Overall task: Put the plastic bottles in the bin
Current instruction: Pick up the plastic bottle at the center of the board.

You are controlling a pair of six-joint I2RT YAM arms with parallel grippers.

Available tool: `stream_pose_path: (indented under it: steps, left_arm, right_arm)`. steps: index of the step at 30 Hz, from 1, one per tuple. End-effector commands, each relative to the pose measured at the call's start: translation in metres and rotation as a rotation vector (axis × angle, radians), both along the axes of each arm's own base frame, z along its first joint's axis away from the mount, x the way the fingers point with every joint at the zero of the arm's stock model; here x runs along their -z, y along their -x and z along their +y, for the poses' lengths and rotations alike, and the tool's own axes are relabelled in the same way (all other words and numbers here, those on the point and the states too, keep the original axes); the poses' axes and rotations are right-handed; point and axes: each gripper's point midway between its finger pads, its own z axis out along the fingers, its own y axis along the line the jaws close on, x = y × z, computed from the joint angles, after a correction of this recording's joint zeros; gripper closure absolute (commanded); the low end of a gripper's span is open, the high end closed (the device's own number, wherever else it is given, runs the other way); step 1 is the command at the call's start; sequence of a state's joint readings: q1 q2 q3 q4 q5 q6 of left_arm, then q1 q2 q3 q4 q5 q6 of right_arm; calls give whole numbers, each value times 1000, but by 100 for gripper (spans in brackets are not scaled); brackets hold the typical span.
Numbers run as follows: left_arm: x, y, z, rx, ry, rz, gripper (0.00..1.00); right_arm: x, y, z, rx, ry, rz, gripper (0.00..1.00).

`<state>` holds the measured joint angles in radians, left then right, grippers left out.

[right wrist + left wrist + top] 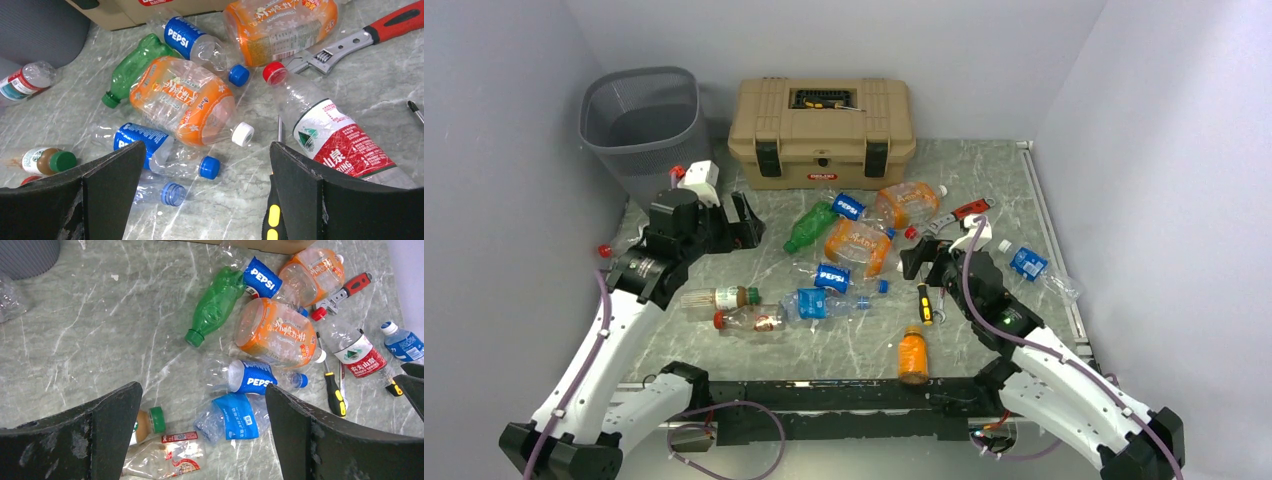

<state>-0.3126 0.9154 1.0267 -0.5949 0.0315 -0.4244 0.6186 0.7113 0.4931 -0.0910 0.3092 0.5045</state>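
Note:
Several plastic bottles lie mid-table: a green bottle (809,227), two Pepsi bottles (849,206) (834,277), two orange-labelled ones (859,245) (909,203), a blue-labelled crushed one (819,303) and a red-white one (754,318). A small orange bottle (912,355) lies at the front. The grey mesh bin (639,120) stands at the back left. My left gripper (744,222) is open and empty, right of the bin; its view shows the blue-labelled bottle (235,416) below it. My right gripper (919,262) is open and empty above the pile's right side (207,147).
A tan toolbox (822,130) stands at the back centre. A red-handled wrench (959,215) and a black-yellow screwdriver (924,303) lie among the bottles. A blue-labelled bottle (1029,263) lies at the right edge, and a red-capped one (614,248) lies by the left wall.

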Motion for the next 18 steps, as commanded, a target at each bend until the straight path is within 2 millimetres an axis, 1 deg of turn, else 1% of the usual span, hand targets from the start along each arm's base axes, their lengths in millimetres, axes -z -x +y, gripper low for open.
stream_pose_path:
  steps: [1, 6, 13, 15, 18]
  left_arm:
    - [-20, 1, -1, 17, 18, -71, 1]
    - [-23, 3, 0, 18, 20, -93, 1]
    - [-23, 4, 1, 19, 12, -98, 1]
    - [-22, 4, 2, 15, 7, -97, 1]
    - [-21, 4, 5, -1, 4, -98, 1]
  right_arm:
    - [-24, -4, -5, 26, -4, -58, 0]
    - [-27, -2, -8, 26, -2, -67, 0]
    - [-43, 3, -33, 136, -13, -100, 1]
    - [-38, 2, -35, 160, 1, -55, 2]
    - [-28, -1, -48, 265, 40, 39, 4]
